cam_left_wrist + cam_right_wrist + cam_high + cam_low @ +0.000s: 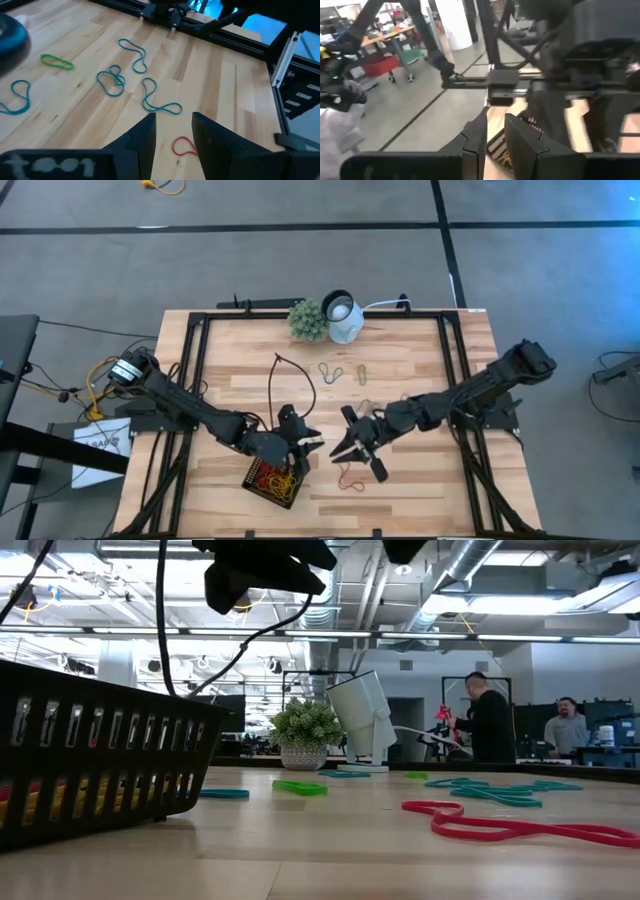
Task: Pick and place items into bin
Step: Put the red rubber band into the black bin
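The black slotted bin sits near the table's near edge with red and yellow bands inside; it fills the left of the low view. My left gripper hovers open just right of the bin, holding nothing. My right gripper is a little further right, pointing toward the bin, with a narrow gap between its fingers and nothing seen in it. A red band lies flat on the wood below the right gripper. More loose bands lie toward the far edge.
A green plant ball and a white round lamp stand at the far edge. A black cable loops over the table's middle. Teal bands and a green one lie scattered. People stand in the room behind.
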